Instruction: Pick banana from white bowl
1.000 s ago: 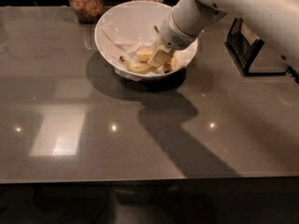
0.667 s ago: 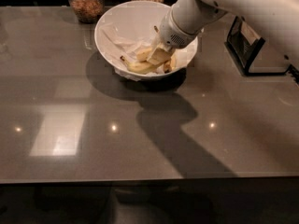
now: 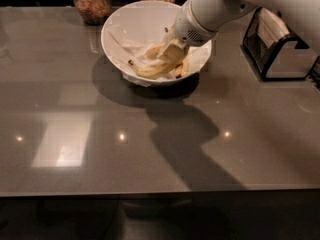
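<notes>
Inspection of the camera view. The white bowl (image 3: 117, 31) stands on the grey glossy surface (image 3: 90, 139), toward the rear centre, lined with crumpled white paper. The arm enters from the upper right and reaches down over the bowl's right rim. The tool (image 3: 172, 52) is inside the bowl, low among the fruit.

Whether the tool is open or closed cannot be told, nor whether it has hold of anything.

The banana (image 3: 154, 50), short and pale yellow, lies in the bowl on the paper, just left of the tool and apparently touching it. A longer curved banana (image 3: 150, 72) with a dark stem lies below it, along the near wall.

Two glass jars (image 3: 91, 1) stand behind the bowl. A black-framed rack (image 3: 280, 49) stands to the right, apart from the bowl.
</notes>
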`<state>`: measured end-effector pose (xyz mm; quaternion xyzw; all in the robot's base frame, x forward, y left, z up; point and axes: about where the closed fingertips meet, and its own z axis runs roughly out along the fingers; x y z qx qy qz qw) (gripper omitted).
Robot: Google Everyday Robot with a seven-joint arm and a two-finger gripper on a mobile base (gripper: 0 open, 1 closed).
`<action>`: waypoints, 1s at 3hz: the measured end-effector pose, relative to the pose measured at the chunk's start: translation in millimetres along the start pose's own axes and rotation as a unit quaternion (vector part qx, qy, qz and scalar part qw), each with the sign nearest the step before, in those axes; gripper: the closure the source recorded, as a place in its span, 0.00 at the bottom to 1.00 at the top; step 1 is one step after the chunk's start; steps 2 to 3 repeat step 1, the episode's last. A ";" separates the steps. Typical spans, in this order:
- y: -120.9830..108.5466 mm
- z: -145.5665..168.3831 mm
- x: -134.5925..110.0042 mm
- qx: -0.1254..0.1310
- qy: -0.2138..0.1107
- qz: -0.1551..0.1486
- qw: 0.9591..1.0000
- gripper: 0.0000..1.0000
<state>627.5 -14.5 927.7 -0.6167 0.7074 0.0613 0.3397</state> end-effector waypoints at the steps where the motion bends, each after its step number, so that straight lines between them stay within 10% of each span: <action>1: 4.9 -22.0 -3.5 0.011 -0.035 -0.001 0.999 1.00; 3: 4.9 -22.0 -3.5 0.011 -0.035 -0.001 0.999 1.00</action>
